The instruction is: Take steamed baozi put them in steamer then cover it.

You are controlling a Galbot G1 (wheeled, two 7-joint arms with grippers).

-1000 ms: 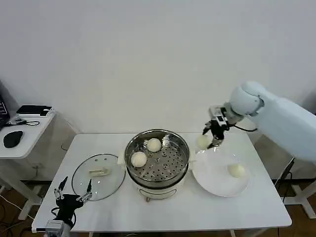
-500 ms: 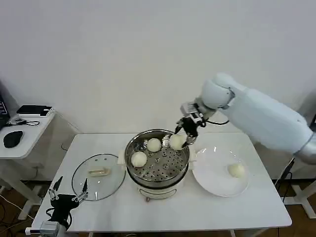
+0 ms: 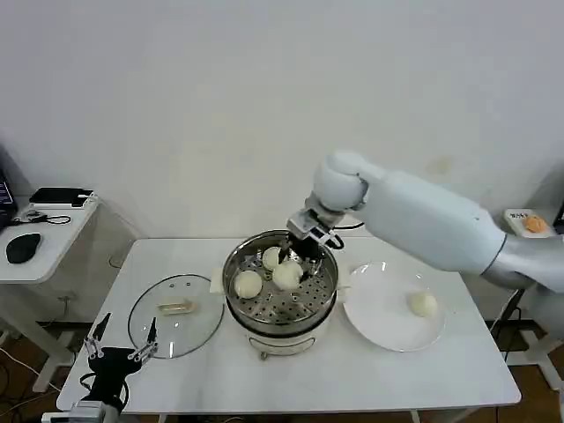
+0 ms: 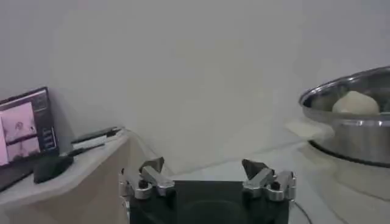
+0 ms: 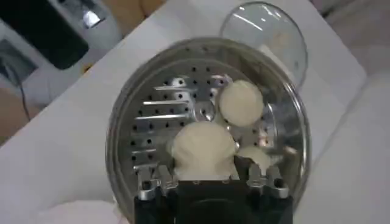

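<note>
The right end effector [image 3: 298, 261] is hanging over the steamer [image 3: 280, 280], inside the ring of its rim, and it is pinching one baozi [image 3: 287, 275] between its two fingers; in the right wrist view this held bun [image 5: 203, 152] is sitting between the fingertips with the perforated floor directly under it. So the relation that matters is vertical: the free place on the steamer floor is lying straight below the held bun, a little toward the plate side, while two other buns are already resting in the basket, one at the far side [image 3: 271, 257] and one toward the lid side [image 3: 248, 284], both close to the held one. The bun is round, so it has no long axis to care about; I judge the coming move is only to lower a little and spread the fingers without pushing the neighbours. One last bun [image 3: 423, 304] is waiting on the white plate [image 3: 379, 322], on the right arm's side, so this arm is the nearer one for it. The cover [image 3: 175, 315] is lying flat on the bench [image 3: 370, 379] just beside the steamer, on the left. The left end effector [image 3: 119, 351] is parked high above the bench's near left corner, close to the cover, with its fingers spread and holding nothing.
</note>
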